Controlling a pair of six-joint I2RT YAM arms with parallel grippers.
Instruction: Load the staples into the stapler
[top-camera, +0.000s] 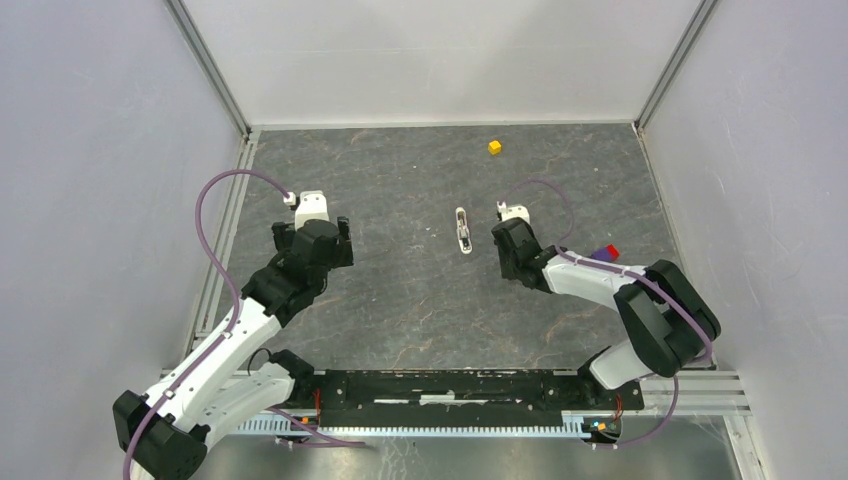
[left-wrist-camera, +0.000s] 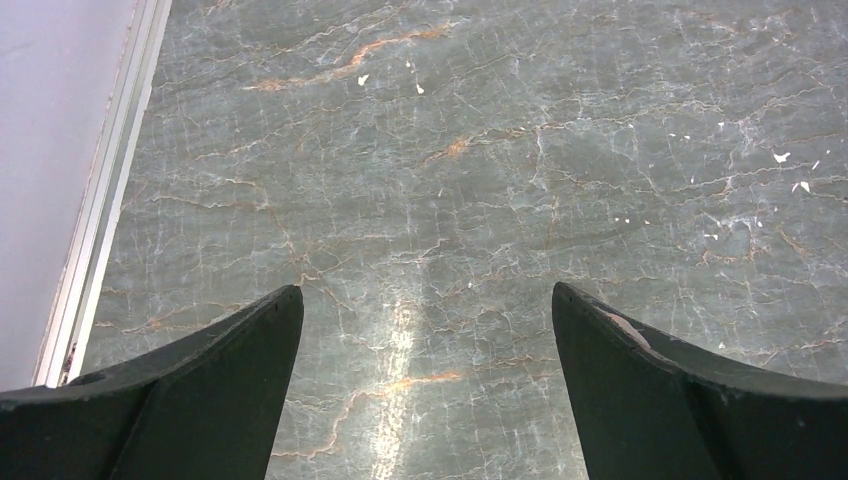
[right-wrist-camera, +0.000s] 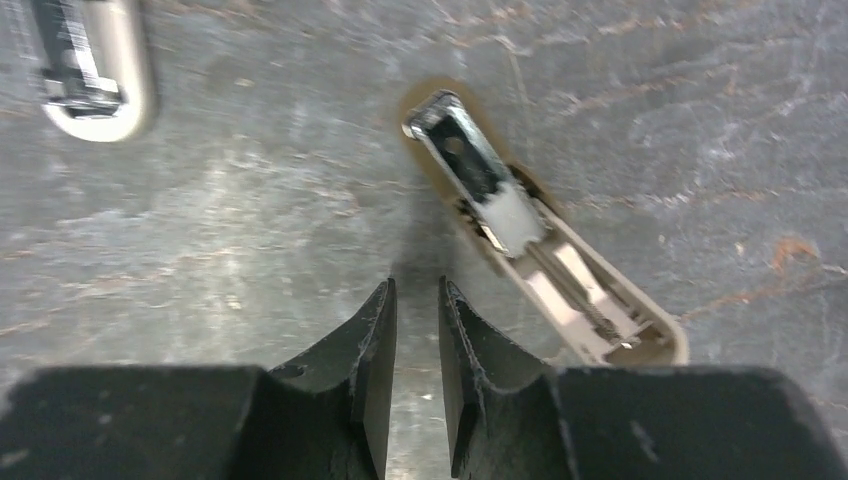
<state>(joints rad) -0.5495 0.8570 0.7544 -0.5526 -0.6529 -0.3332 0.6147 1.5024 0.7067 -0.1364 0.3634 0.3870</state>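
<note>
The stapler (top-camera: 462, 230), a slim white bar with a metal channel, lies on the marbled floor mid-table; its rounded end shows in the right wrist view's top-left corner (right-wrist-camera: 95, 70). A second pale arm (right-wrist-camera: 545, 240), with an open metal channel and a spring, lies just ahead of my right gripper (right-wrist-camera: 417, 285). That gripper's jaws stand a narrow gap apart with nothing between them. From above, my right gripper (top-camera: 503, 250) sits just right of the stapler. My left gripper (left-wrist-camera: 428, 290) hangs wide open over bare floor, well to the left (top-camera: 335, 240). I cannot make out the staples.
A small yellow cube (top-camera: 494, 147) sits near the back wall. A red and purple block (top-camera: 607, 252) lies behind the right forearm. A metal rail (left-wrist-camera: 100, 200) runs along the left edge, with white walls on three sides.
</note>
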